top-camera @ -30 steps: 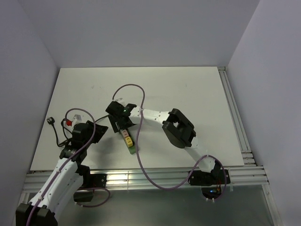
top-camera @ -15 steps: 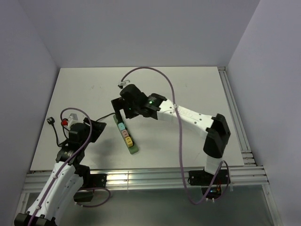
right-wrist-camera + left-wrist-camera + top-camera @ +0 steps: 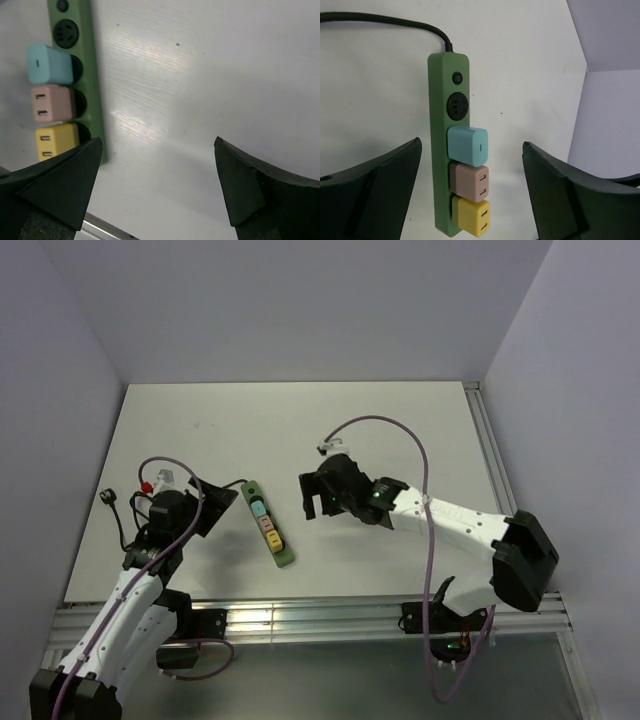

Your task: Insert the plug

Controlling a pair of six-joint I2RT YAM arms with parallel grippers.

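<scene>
A green power strip (image 3: 270, 530) lies on the white table between the arms. A teal plug (image 3: 467, 145), a pink one (image 3: 469, 182) and a yellow one (image 3: 470, 215) sit in a row in its sockets; the round socket (image 3: 457, 106) above them is empty. My left gripper (image 3: 220, 502) is just left of the strip. It is open, and its fingers (image 3: 385, 185) stand apart from the strip on either side, touching nothing. My right gripper (image 3: 308, 496) hangs open right of the strip over bare table, holding nothing. The three plugs (image 3: 50, 64) appear at the left in its wrist view.
The strip's black cord (image 3: 385, 20) runs left to a black plug end (image 3: 110, 498) near the table's left edge. Aluminium rails line the near edge (image 3: 300, 615) and the right side (image 3: 500, 490). Grey walls close in the table.
My right gripper has drawn back from the strip to the right, leaving the teal plug seated. The left gripper has opened wider beside the strip.
</scene>
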